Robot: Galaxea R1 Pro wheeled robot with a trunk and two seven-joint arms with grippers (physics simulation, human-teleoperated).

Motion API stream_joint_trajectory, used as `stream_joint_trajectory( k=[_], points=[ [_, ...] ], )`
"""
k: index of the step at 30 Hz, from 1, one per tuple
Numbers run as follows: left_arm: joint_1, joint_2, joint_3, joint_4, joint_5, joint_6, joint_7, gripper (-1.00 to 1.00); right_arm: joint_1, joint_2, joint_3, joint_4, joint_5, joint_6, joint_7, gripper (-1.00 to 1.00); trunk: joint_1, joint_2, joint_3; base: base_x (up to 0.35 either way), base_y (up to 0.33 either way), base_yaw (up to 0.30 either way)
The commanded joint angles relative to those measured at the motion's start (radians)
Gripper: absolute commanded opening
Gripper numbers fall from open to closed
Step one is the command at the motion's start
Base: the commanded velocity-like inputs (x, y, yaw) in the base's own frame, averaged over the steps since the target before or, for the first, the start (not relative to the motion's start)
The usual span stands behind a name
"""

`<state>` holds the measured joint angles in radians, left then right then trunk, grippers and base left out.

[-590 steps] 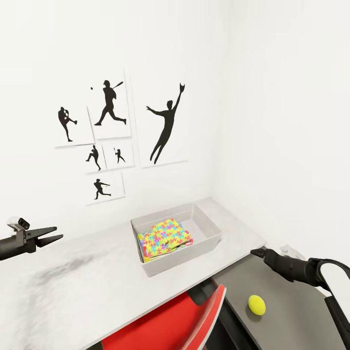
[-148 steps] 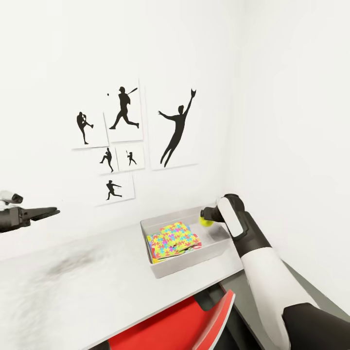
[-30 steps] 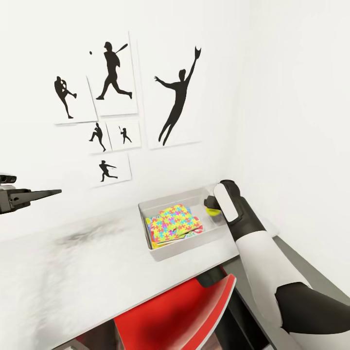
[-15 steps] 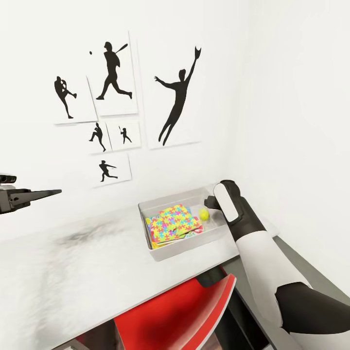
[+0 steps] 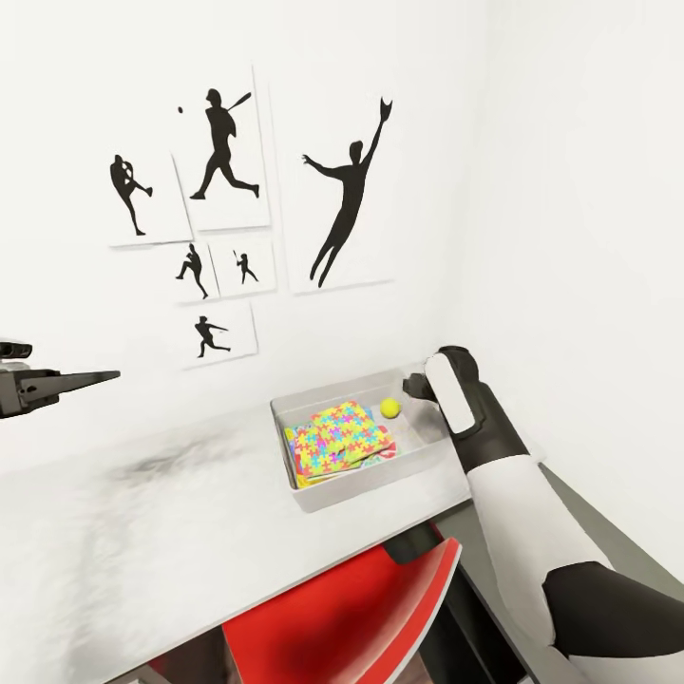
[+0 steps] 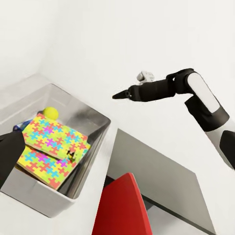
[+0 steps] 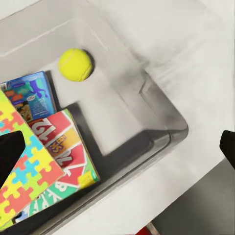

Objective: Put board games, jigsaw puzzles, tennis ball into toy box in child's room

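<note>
One tennis ball (image 7: 75, 64) apparently clear of right fingers (image 7: 227, 145)

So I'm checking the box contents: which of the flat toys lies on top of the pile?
The jigsaw puzzle of bright yellow, pink and blue pieces. It covers part of the red-and-green board game; the blue game shows beside it in the toy box.

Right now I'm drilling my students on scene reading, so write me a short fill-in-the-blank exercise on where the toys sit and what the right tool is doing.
1. The tennis ball lies inside the grey ____.
2. The jigsaw puzzles lie on top of the board ____.
3. The right tool holds ____.
4. The chair tucked under the table is ____ in colour.

Missing words: toy box; games; nothing; red
</note>
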<state>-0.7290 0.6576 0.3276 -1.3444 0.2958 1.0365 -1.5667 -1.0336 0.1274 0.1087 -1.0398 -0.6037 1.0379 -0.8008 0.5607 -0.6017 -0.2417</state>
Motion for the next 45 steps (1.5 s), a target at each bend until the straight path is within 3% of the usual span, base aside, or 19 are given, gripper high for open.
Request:
stream_joint_trajectory(
  k=[1, 4, 8, 11, 16, 21, 25, 31, 37, 45],
  points=[
    [0.001, 0.000, -0.001, 0.004, -0.002, 0.011, -0.004, 1.00, 0.007, -0.003, -0.002, -0.063, -0.013, 0.008, -0.011, 1.00, 0.000, -0.001, 0.000, 0.000, 0.000, 0.000],
    [0.009, 0.000, -0.001, 0.023, -0.006, 0.011, -0.004, 1.00, 0.018, -0.030, -0.012, -0.201, -0.020, 0.009, -0.010, 1.00, 0.000, -0.001, 0.005, 0.000, 0.000, 0.000],
    [0.016, 0.000, -0.001, 0.137, -0.011, 0.007, -0.004, 1.00, 0.088, -0.089, -0.041, -0.318, -0.026, 0.009, -0.006, 1.00, 0.000, -0.001, 0.011, 0.000, 0.000, 0.000],
    [0.017, 0.001, 0.003, 0.240, -0.015, -0.015, -0.004, 1.00, 0.161, -0.124, -0.117, -0.391, -0.044, 0.009, -0.002, 1.00, 0.000, -0.001, 0.016, 0.000, 0.000, 0.000],
    [0.019, 0.003, 0.005, 0.471, -0.015, -0.116, -0.004, 1.00, 0.349, -0.165, -0.278, -0.449, -0.126, 0.009, 0.052, 1.00, 0.000, -0.001, 0.025, 0.000, 0.000, 0.000],
    [0.023, 0.016, 0.004, 0.641, -0.015, -0.179, -0.004, 1.00, 0.489, -0.172, -0.349, -0.467, -0.154, -0.013, 0.206, 1.00, 0.000, -0.001, 0.033, 0.000, 0.000, 0.000],
    [0.030, 0.016, -0.001, 0.705, -0.014, -0.243, -0.004, 1.00, 0.576, -0.173, -0.363, -0.503, -0.158, -0.056, 0.326, 1.00, 0.000, -0.001, 0.039, 0.000, 0.000, 0.000],
    [0.031, 0.013, -0.002, 0.717, -0.014, -0.264, -0.004, 1.00, 0.671, -0.174, -0.361, -0.505, -0.153, -0.141, 0.379, 1.00, 0.000, -0.001, 0.049, 0.000, 0.000, 0.000],
    [0.031, 0.026, 0.002, 0.720, -0.011, -0.268, -0.004, 1.00, 0.688, -0.174, -0.328, -0.507, -0.139, -0.186, 0.401, 1.00, 0.000, -0.001, 0.059, 0.000, 0.000, 0.000],
    [0.031, 0.045, 0.001, 0.728, -0.009, -0.268, -0.004, 1.00, 0.690, -0.174, -0.316, -0.500, -0.135, -0.214, 0.405, 1.00, 0.000, -0.001, 0.072, 0.000, 0.000, 0.000]
  ],
)
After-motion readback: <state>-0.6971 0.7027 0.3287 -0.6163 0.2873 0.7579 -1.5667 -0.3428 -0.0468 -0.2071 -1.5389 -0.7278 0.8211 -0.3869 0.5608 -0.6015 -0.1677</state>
